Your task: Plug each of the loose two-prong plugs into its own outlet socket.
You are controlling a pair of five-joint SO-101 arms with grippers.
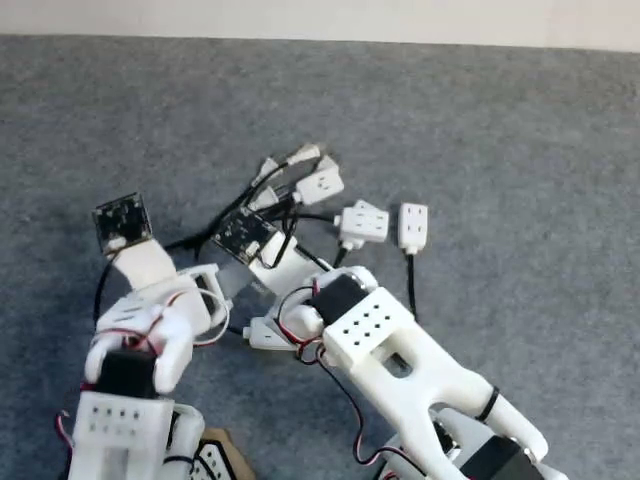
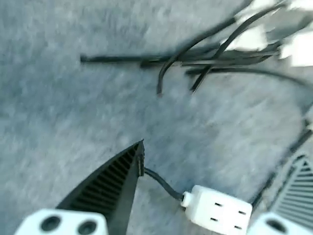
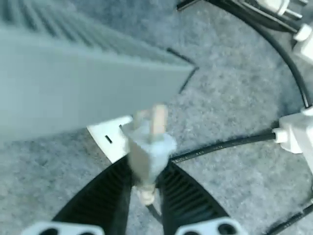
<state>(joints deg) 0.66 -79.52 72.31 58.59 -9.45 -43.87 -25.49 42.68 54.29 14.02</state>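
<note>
White two-prong plug (image 3: 148,147) sits clamped in my right hand (image 3: 146,178), prongs pointing away; my wide-spread left hand (image 2: 220,154) straddles a white plastic outlet socket (image 2: 217,211).

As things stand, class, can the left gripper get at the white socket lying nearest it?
Probably yes: the left gripper is open, the white socket lies on the carpet between its fingers, and nothing covers it.
</note>
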